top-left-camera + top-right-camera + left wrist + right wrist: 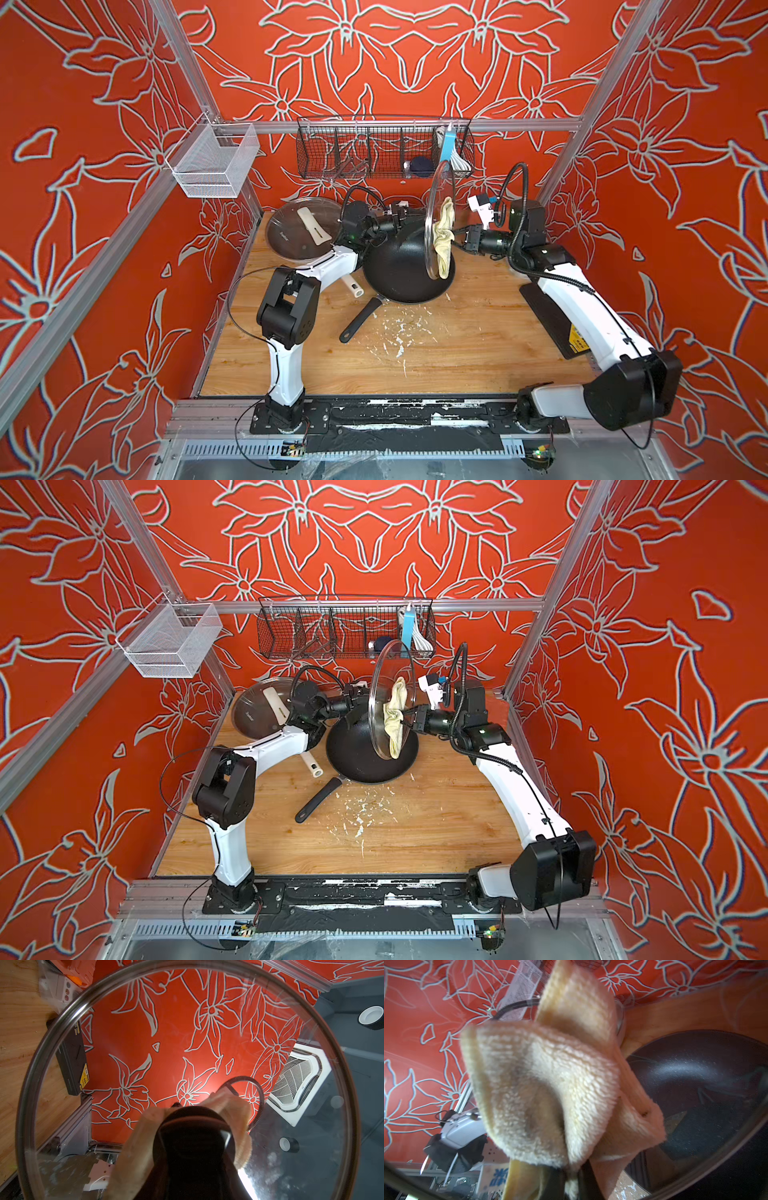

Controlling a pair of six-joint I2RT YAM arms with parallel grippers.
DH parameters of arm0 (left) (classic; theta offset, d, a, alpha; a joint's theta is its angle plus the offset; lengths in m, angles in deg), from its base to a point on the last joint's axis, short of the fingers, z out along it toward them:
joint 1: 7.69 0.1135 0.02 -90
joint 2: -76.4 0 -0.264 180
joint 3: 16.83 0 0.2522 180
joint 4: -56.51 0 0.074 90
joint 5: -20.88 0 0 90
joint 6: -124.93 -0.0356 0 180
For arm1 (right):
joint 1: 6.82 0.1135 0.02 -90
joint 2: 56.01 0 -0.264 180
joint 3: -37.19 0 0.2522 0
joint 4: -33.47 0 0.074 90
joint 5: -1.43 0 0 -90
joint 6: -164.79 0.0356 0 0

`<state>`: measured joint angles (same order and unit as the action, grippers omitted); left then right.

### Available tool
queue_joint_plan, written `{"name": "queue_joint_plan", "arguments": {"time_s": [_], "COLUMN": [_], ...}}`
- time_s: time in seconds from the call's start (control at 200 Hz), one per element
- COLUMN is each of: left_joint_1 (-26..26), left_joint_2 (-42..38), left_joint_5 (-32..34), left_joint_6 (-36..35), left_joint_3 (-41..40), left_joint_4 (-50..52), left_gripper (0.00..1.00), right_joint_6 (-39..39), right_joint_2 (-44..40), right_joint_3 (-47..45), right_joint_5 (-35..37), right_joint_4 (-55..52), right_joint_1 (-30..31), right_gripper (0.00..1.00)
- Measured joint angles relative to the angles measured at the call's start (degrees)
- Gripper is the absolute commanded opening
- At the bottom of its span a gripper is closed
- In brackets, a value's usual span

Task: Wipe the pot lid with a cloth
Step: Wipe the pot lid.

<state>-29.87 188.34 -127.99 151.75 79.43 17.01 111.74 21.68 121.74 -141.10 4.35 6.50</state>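
Observation:
The glass pot lid (438, 183) (382, 675) stands on edge in the air above the black pan (399, 270). My left gripper (415, 219) (365, 700) is shut on the lid's dark knob (193, 1136) from the left side. In the left wrist view the lid's glass (187, 1022) fills the frame. The cream cloth (444, 237) (395, 721) (550, 1084) is bunched against the lid's right face. My right gripper (459, 241) (409, 719) (569, 1180) is shut on it. The cloth (141, 1147) shows blurred through the glass.
A second glass lid (299, 232) with a cream handle lies on a pan at the back left. The black pan's handle (361, 318) points toward the front. White crumbs (399, 332) litter the wooden table. A black wire basket (382, 149) and a white mesh basket (216, 160) hang behind. A black box (552, 320) lies right.

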Motion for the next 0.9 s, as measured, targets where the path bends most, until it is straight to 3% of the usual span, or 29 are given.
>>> {"name": "queue_joint_plan", "arguments": {"time_s": [0.17,0.325,0.731,0.901], "left_joint_1": [0.0,0.0,0.0,0.0], "left_joint_2": [0.0,0.0,0.0,0.0], "left_joint_5": [0.1,0.1,0.4,0.6], "left_joint_6": [0.0,0.0,0.0,0.0], "left_joint_3": [0.0,0.0,0.0,0.0], "left_joint_4": [0.0,0.1,0.0,0.0], "left_gripper": [0.00,0.00,0.00,0.00], "right_joint_6": [-0.8,-1.5,1.0,0.9], "right_joint_2": [2.2,3.9,-0.1,-0.3], "right_joint_3": [-7.3,-7.9,2.7,2.1], "right_joint_5": [2.7,2.3,-5.6,-5.3], "right_joint_4": [-1.9,-3.3,-0.1,0.7], "right_joint_1": [-2.9,-3.7,0.5,0.5], "right_gripper": [0.00,0.00,0.00,0.00]}}
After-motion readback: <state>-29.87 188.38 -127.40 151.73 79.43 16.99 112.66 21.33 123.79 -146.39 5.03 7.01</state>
